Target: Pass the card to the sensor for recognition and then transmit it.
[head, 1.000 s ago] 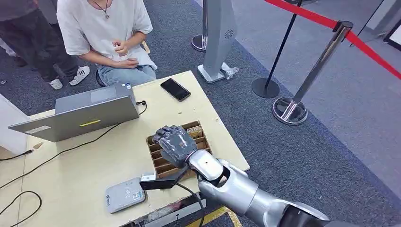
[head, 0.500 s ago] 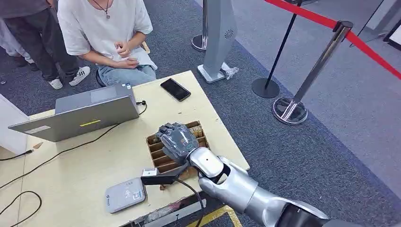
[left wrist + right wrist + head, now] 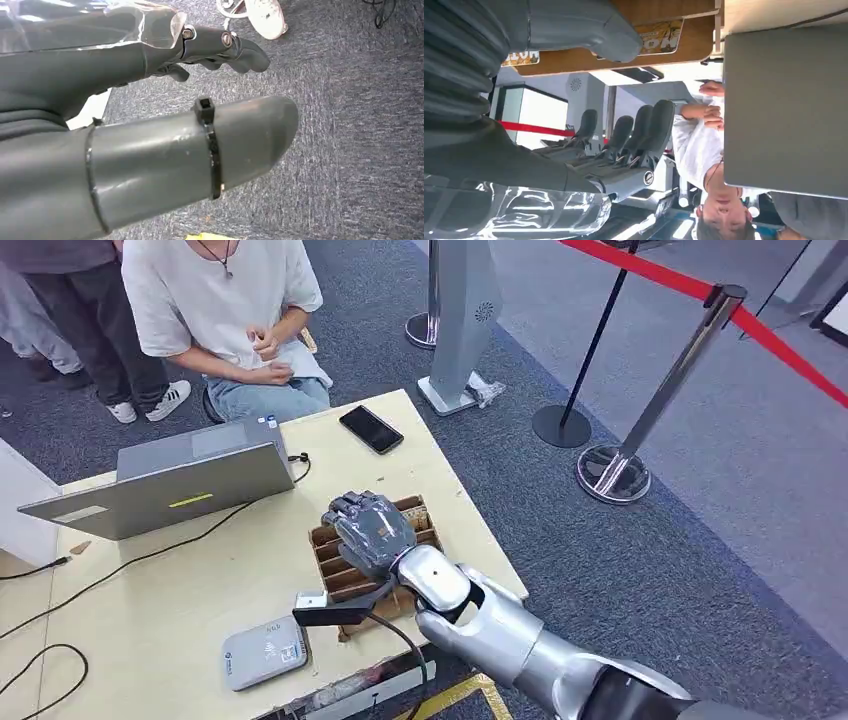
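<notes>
Head view: a pale wooden worktop (image 3: 180, 590) stands on grey-blue carpet (image 3: 640, 570). Toward its far side sits an open grey laptop (image 3: 165, 483), with a black cable trailing across the wood, and a black phone (image 3: 371, 429) lies near the far right corner. A slotted wooden card box (image 3: 335, 565) sits close to the right edge, and the grey card sensor (image 3: 264, 651) lies near the front edge, just left of the box. The right hand (image 3: 370, 530) hovers above the box, back upward, fingers bent down; whether it grips a card cannot be told here. A seated person in a white shirt (image 3: 215, 290) is behind the worktop. To the right, open carpet runs to a grey pillar stand (image 3: 462, 320) and stanchion posts (image 3: 650, 410) carrying a red belt.

Left wrist view: the left hand (image 3: 200, 100) hangs over bare carpet, thumb and fingers apart, holding nothing.

Right wrist view: the right hand's fingers (image 3: 634, 132) are bent and empty, the thumb just beside a yellow-printed card (image 3: 659, 42) in the wooden box. The laptop's lid is close alongside.
</notes>
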`<action>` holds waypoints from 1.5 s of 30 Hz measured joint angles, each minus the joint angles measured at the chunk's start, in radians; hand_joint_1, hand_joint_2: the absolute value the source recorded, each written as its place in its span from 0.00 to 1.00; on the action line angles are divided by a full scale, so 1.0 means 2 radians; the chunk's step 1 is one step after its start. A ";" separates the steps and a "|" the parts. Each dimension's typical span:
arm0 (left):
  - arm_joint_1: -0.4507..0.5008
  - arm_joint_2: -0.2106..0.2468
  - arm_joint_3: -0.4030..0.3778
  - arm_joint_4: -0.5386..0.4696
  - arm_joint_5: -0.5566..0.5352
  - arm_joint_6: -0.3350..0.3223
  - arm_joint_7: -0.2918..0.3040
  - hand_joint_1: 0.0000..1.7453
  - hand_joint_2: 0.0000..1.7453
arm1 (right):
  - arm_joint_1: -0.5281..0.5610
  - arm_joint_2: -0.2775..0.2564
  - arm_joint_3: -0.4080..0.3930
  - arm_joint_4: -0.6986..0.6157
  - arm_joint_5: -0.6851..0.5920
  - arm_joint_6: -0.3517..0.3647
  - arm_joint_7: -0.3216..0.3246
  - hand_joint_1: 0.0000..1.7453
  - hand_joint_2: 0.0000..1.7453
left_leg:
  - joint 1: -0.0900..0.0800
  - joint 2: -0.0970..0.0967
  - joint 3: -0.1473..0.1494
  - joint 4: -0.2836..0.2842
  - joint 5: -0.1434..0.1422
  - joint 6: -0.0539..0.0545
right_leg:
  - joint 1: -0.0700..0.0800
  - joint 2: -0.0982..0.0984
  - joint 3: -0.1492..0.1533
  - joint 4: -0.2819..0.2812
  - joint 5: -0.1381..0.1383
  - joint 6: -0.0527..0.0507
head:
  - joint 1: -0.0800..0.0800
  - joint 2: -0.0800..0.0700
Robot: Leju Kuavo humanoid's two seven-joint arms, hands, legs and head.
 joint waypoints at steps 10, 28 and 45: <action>0.000 0.000 0.000 -0.001 -0.003 -0.001 0.001 0.00 0.00 | 0.000 0.004 0.000 0.008 0.000 0.001 0.000 0.50 1.00 | 0.000 0.000 0.000 0.000 0.000 0.000 | 0.000 0.000 0.000 0.000 0.000 0.000 | 0.000 0.000; 0.000 0.000 0.003 -0.004 -0.002 -0.001 0.002 0.00 0.00 | -0.016 0.014 0.000 0.042 -0.001 0.004 -0.001 0.45 1.00 | 0.000 0.000 0.000 0.000 0.000 0.000 | 0.000 0.000 0.000 0.000 0.000 0.000 | 0.000 0.000; 0.000 0.000 0.004 -0.004 -0.001 -0.001 0.002 0.00 0.00 | -0.018 0.015 0.000 0.052 -0.008 0.004 -0.001 0.47 1.00 | 0.000 0.000 0.000 0.000 0.000 0.000 | 0.000 0.000 0.000 0.000 0.000 0.000 | 0.000 0.000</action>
